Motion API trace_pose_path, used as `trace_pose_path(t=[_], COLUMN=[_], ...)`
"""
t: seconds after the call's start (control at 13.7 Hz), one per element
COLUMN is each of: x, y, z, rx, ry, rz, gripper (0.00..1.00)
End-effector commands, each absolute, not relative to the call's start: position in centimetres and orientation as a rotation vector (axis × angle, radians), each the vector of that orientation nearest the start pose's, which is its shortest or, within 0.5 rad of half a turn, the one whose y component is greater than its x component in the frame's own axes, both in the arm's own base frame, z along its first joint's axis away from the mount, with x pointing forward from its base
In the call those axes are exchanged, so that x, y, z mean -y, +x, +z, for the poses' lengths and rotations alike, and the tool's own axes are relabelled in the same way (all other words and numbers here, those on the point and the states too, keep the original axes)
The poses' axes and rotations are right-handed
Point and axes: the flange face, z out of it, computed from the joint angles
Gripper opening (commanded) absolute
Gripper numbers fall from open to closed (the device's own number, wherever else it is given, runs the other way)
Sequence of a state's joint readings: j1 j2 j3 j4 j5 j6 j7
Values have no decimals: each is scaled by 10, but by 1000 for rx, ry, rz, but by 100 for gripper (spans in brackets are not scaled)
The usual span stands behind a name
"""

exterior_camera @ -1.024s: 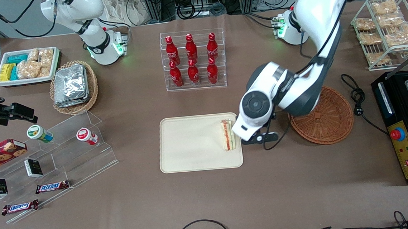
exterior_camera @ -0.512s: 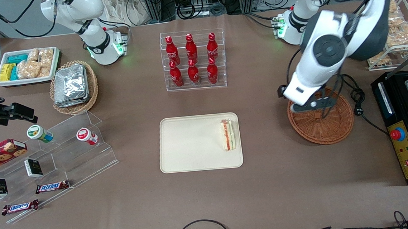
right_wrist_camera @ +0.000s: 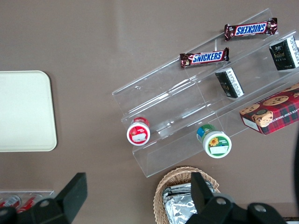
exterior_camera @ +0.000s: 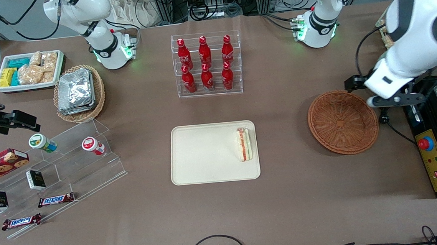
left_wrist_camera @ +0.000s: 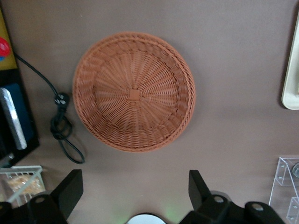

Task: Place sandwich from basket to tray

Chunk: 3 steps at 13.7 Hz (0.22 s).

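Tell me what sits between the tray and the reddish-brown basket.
Nothing: in the front view only bare brown tabletop separates the tray from the basket. The sandwich lies on the tray; the open gripper hovers beside the basket.

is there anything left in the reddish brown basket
No, the basket shows only bare weave under the open pincer, and the sandwich lies on the tray.

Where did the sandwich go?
The sandwich lies on the tray, at the tray's edge nearest the empty basket. The open gripper hangs above the table beside the basket, toward the working arm's end.
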State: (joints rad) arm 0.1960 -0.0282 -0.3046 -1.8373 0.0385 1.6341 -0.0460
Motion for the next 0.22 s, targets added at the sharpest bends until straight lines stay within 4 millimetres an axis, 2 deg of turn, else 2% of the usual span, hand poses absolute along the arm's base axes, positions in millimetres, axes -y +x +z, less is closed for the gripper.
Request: trace_pose_path(t=[0.0,0.15], x=[52,48], y=[554,561], z=[532,536], rx=[-223,-230], ry=[-3010,-2974], rz=[286,346], gripper=[100,100])
